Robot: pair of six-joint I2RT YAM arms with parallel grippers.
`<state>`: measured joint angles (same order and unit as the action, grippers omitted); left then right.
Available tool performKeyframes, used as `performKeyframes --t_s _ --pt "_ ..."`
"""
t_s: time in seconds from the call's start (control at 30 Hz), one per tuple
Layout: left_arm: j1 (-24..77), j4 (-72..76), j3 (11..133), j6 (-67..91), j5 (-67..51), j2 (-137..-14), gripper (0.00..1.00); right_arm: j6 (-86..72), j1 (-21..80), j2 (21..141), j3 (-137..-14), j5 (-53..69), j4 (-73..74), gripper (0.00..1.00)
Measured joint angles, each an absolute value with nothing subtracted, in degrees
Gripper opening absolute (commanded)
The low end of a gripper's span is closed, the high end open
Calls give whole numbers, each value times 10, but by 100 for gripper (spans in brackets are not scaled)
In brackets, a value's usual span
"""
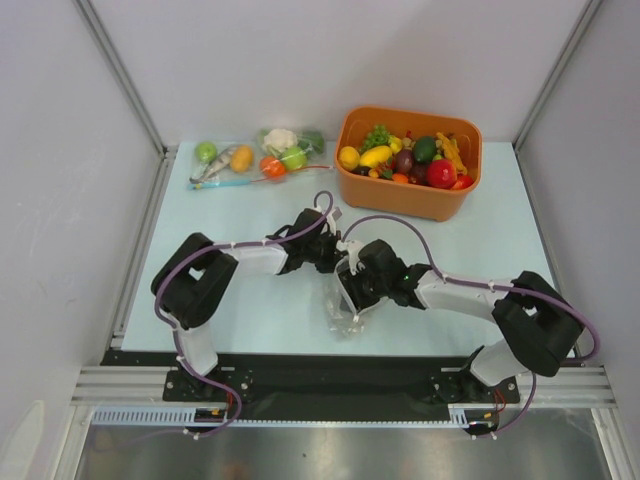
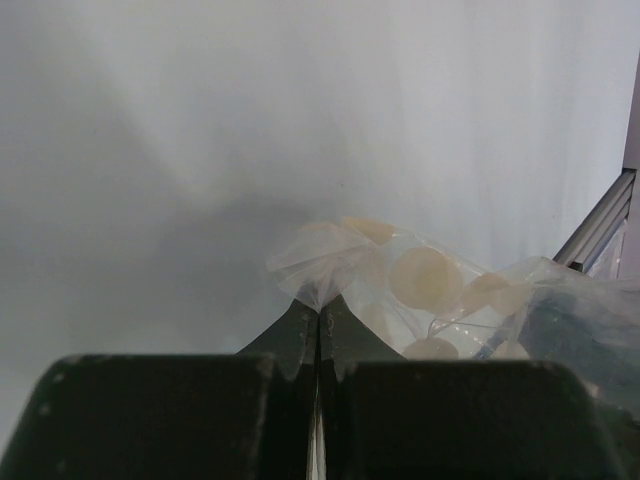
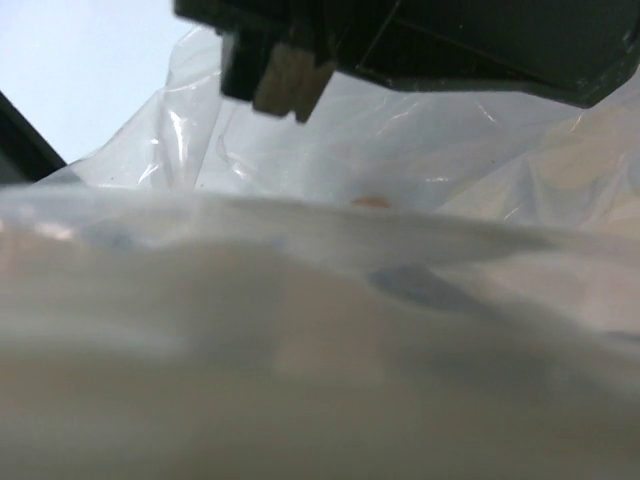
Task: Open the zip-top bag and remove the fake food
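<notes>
Bag [image 1: 345, 318] was mid-opening, lower centre.
L gripper [image 2: 318, 310] clenched bag edge; R gripper [image 1: 352, 295]: couldn't tell; next prob. needed R grabbing opposite lip.

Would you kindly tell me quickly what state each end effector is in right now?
Left end effector: closed, pinching an edge of the zip-top bag.
Right end effector: cannot be told, buried in the plastic.

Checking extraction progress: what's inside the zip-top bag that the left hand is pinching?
No fake food shows in the zip-top bag, just pale round dots printed on the plastic. Colours are washed out; crinkled plastic hides how many there are.
</notes>
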<state>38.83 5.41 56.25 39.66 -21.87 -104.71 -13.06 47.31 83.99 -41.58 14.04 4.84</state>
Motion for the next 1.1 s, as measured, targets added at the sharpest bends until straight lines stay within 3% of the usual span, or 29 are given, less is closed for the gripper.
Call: performKeyframes --t_s 0.4,0.87,1.1 --pt "389 53 566 396 -227 -1058 0 -124 492 879 -433 115 62 46" --pt "391 48 578 395 -230 -1067 0 -121 496 861 -427 73 68 16" --pt "391 46 578 394 -230 -1067 0 -136 469 726 -425 76 95 12"
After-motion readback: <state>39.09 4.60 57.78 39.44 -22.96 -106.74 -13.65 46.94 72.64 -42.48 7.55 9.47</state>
